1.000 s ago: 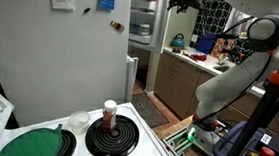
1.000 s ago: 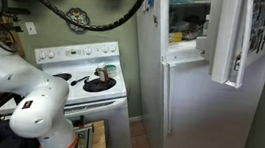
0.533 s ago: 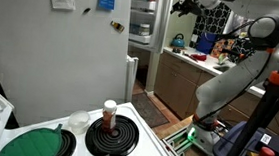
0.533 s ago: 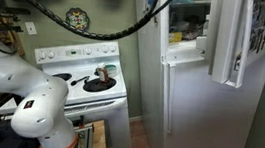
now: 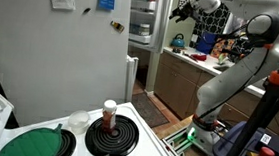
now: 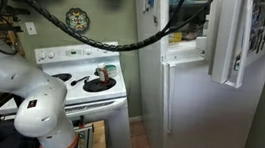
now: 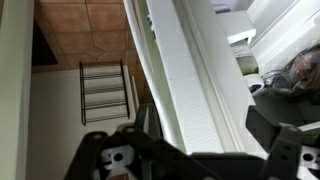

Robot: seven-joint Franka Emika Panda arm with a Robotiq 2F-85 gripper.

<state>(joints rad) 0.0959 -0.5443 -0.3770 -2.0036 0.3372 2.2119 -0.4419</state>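
Note:
My gripper (image 5: 182, 7) is raised high beside the open top compartment (image 5: 142, 18) of the white fridge (image 5: 76, 58). In the wrist view the gripper (image 7: 205, 132) stands open, its dark fingers (image 7: 270, 128) on either side of a white door edge (image 7: 185, 80) that runs diagonally between them. I cannot tell whether they touch it. Bagged items (image 7: 292, 72) lie on a shelf to the right. In an exterior view the upper door (image 6: 232, 40) hangs open, and the gripper itself is hidden there.
A stove (image 6: 81, 83) stands beside the fridge, with a small bowl on it. A white-capped bottle (image 5: 110, 113) stands on a black coil burner and a green lid (image 5: 34, 145) lies alongside. A cluttered counter (image 5: 196, 57) is behind the arm.
The arm has swung further toward the open upper compartment, and its cable has shifted that way with it. The jaws have stayed open.

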